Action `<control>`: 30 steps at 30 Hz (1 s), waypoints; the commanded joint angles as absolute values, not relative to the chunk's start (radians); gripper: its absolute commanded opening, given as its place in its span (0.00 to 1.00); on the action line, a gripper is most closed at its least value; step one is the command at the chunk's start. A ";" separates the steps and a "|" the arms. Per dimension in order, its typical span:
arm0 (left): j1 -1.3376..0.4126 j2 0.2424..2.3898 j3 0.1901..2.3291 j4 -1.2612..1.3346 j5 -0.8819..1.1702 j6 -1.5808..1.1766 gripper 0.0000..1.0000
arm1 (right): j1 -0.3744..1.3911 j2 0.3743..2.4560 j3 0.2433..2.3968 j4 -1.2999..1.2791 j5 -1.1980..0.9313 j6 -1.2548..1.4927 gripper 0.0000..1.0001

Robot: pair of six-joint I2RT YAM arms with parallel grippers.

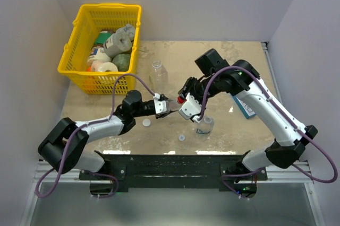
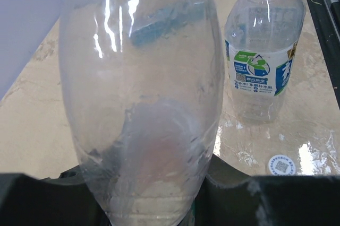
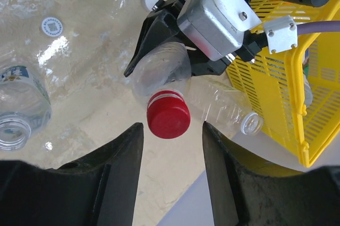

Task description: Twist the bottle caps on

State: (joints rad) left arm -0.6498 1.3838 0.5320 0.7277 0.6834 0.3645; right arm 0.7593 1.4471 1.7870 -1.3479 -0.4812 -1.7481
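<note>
The red cap sits on the neck of the held bottle, raised above the middle of the bench.

The left gripper pinches this clear bottle around its body, neck pointing toward the right arm. The right gripper straddles the red cap. Its fingers are spread, with a visible gap to the cap on either side.

The blue-labelled bottle stands upright and uncapped just to the right of the grippers, toward the near edge. The white cap lies on the bench below the left gripper. The grey-white cap lies closer to the near edge, beside the blue-labelled bottle and not touching it.

The unlabelled bottle stands upright and uncapped toward the far edge, near the centre. A yellow basket holding assorted items occupies the far-left corner. A flat blue-and-white box lies toward the right edge, partly under the right arm.
</note>
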 commanded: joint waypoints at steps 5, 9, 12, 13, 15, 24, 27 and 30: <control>-0.641 1.408 0.592 0.739 0.693 0.453 0.00 | 0.764 1.488 1.832 -1.420 -0.469 -1.802 0.48; -0.641 1.416 0.598 0.745 0.693 0.449 0.00 | 0.765 1.489 1.815 -1.420 -0.456 -1.818 0.44; -0.643 1.420 0.600 0.753 0.692 0.446 0.00 | 0.765 1.494 1.813 -1.420 -0.456 -1.815 0.40; -0.641 1.422 0.601 0.755 0.690 0.446 0.00 | 0.765 1.496 1.813 -1.420 -0.454 -1.815 0.38; -0.643 1.424 0.603 0.756 0.686 0.445 0.00 | 0.764 1.503 1.813 -1.420 -0.439 -1.810 0.34; -0.649 1.431 0.591 0.850 0.537 0.428 0.00 | 0.765 1.618 1.890 -1.417 -0.408 -1.573 0.06; -0.658 1.427 0.568 0.906 0.447 0.413 0.00 | 0.753 1.705 2.014 -1.417 -0.428 -1.269 0.00; -0.676 1.427 0.558 0.945 0.347 0.390 0.00 | 0.744 1.781 2.080 -1.417 -0.474 -1.033 0.00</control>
State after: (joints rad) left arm -0.6411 1.4399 0.5503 0.7429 0.4808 0.4004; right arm 0.7387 1.6909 2.0026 -1.3968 -0.3847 -1.4048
